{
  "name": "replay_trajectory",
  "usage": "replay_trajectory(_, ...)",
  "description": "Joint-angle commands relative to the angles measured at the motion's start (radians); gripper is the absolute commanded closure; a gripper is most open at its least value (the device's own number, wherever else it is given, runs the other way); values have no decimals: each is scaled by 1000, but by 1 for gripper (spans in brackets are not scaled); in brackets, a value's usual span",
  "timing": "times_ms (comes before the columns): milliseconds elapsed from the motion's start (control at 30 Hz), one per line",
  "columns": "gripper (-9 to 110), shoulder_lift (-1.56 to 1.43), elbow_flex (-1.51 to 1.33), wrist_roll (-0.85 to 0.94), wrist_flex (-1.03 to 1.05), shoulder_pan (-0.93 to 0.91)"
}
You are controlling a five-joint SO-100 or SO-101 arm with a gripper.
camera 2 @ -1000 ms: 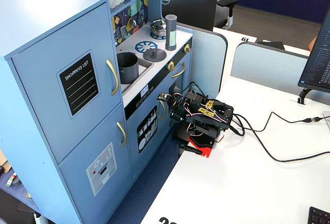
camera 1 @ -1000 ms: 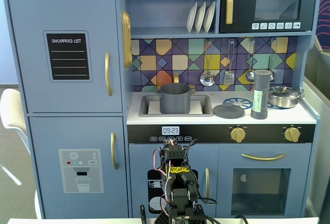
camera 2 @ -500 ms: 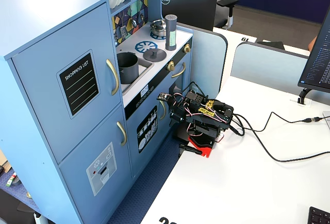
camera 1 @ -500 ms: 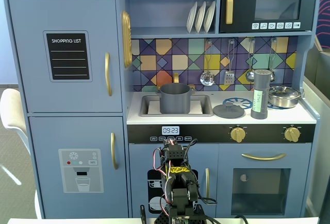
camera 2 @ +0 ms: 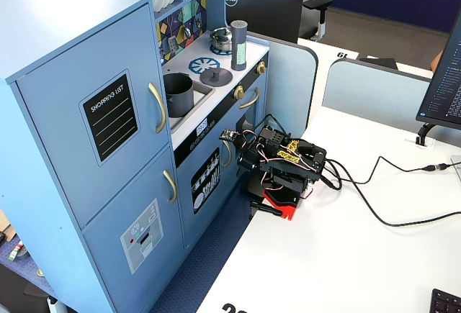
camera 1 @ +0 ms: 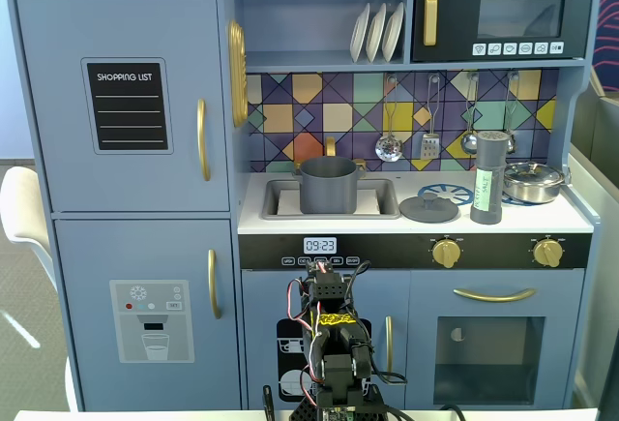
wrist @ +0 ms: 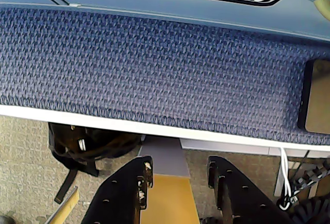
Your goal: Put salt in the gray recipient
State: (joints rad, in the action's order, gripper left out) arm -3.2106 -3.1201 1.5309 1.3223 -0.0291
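The salt [camera 1: 488, 177], a slim dark-gray shaker with a pale green label, stands upright on the right of the toy kitchen counter; it also shows in a fixed view [camera 2: 239, 44]. The gray recipient [camera 1: 329, 185], a matte gray pot, sits in the sink in both fixed views [camera 2: 178, 93]. My arm [camera 1: 329, 344] is folded low in front of the kitchen, on the white desk [camera 2: 284, 165], far below both. My gripper [wrist: 179, 163] points down past the desk edge, open and empty.
A flat gray lid [camera 1: 428, 209] lies between pot and shaker. A shiny steel pan [camera 1: 533, 181] sits right of the shaker. Ladles hang on the backsplash [camera 1: 389, 145]. Cables [camera 2: 389, 216] cross the desk. A black bag [wrist: 87, 144] lies on the floor.
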Motion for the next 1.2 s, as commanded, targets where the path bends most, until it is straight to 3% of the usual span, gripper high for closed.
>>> replay_trajectory(0,95,-9,3,5,5,-5)
replay_trajectory(267,92,48,66,202,-95,-129)
replay_trajectory(400,90,184,318,216,-147,-276)
replay_trajectory(633,88,442,842,376,6,-606)
replay_trajectory(767,101,552,1071,402,67,-782)
replay_trajectory(867,96,581,1123,120,-101,-856)
replay_trajectory(967,89,600,1141,173,-179,-913)
replay_trajectory(1033,94,607,1138,163,-258,-916)
replay_trajectory(1167,85,623,1085,121,-518,-904)
